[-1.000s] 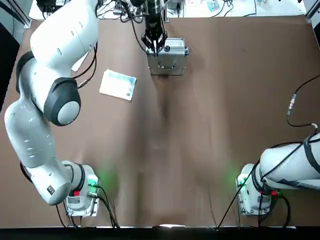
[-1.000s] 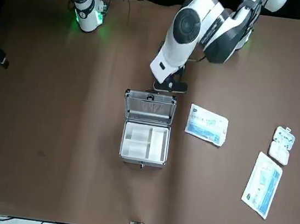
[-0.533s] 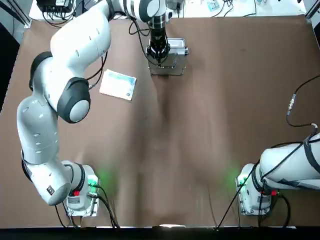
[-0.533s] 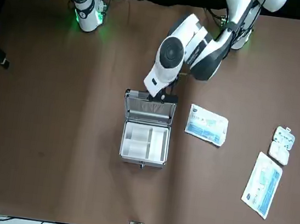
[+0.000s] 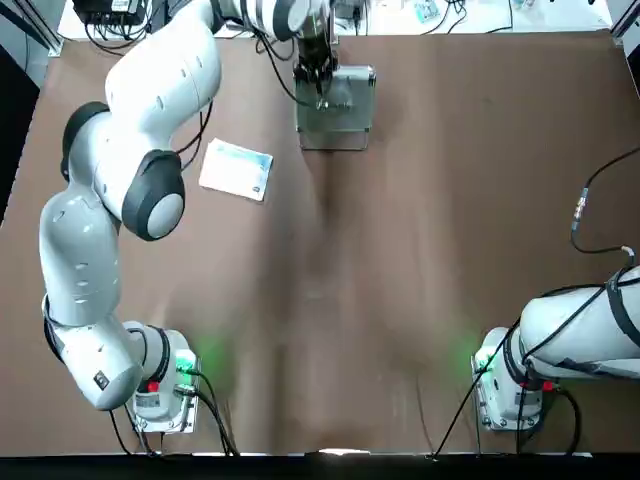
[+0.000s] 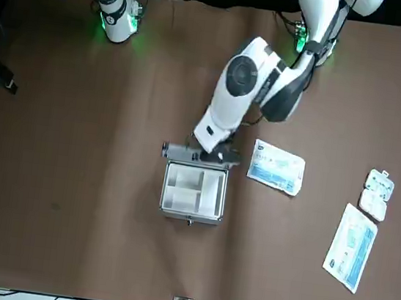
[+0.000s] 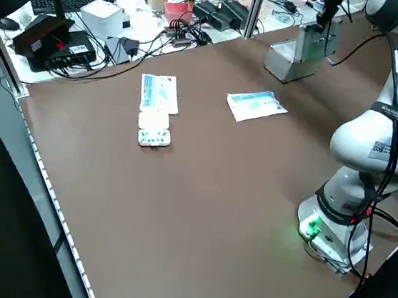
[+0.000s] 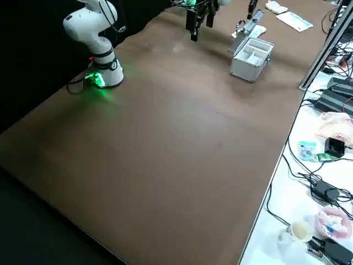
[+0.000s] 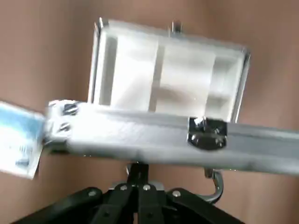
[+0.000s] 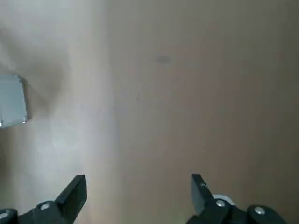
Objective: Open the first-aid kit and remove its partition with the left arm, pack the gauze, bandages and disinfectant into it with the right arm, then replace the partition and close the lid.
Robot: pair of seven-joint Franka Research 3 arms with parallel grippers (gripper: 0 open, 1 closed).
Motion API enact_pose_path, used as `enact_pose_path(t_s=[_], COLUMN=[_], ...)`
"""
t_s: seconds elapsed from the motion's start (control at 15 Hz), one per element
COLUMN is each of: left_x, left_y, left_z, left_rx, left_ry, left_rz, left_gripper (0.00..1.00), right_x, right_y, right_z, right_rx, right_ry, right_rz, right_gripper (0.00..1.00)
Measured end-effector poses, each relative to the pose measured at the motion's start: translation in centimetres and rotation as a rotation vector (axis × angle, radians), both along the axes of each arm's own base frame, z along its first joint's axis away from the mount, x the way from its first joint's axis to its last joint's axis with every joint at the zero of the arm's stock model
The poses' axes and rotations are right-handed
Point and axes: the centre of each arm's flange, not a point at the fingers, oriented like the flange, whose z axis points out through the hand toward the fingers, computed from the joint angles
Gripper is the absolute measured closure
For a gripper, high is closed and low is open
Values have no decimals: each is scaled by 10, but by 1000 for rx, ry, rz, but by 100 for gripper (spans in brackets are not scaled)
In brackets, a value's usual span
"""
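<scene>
This looks like a robotics lab: two white jointed arms (image 5: 85,250) are mounted at a brown-topped bench (image 5: 400,300). Behind it, a white worktable (image 7: 137,27) carries a keyboard (image 7: 72,3) and black cables (image 7: 115,67) (quite a tangle).

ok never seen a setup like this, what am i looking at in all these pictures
Two white robot arms are mounted at a brown table. One camera looks down from overhead, one faces the robot, one looks in from each side, and one sits on each wrist.

The left arm reaches to a silver case. Its lid is up and the partitioned tray shows inside. The left gripper's fingers are together at the lid's handle; I can't tell whether they grip it.

The right arm is off to its own side, its fingers spread with nothing between them.

Two blue-and-white packets and a small white open case also lie on the table.
</scene>
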Motion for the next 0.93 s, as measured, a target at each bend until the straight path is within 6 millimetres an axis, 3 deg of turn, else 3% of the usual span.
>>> enact_pose_path(t_s=[0.2, 0.53, 0.8, 0.87, 0.93], left_x=[14, 12, 17, 21, 24], left_y=[12, 16, 52, 73, 85], left_z=[10, 37, 65, 76, 83], left_rx=[-19, -38, 19, 54, 64], left_ry=[-45, -78, -73, -73, -70], left_rz=[28, 25, -62, -107, -130], left_gripper=[96, 90, 55, 37, 28], right_x=[1, 1, 1, 1, 1], right_y=[-1, -1, -1, 0, 0], right_z=[1, 0, 1, 1, 1], right_rx=[-11, -13, -13, -13, -13], right_ry=[-9, -6, -8, -8, -9], right_rz=[-1, 0, 0, 1, 2], right_gripper=[1, 1, 1, 1, 1])
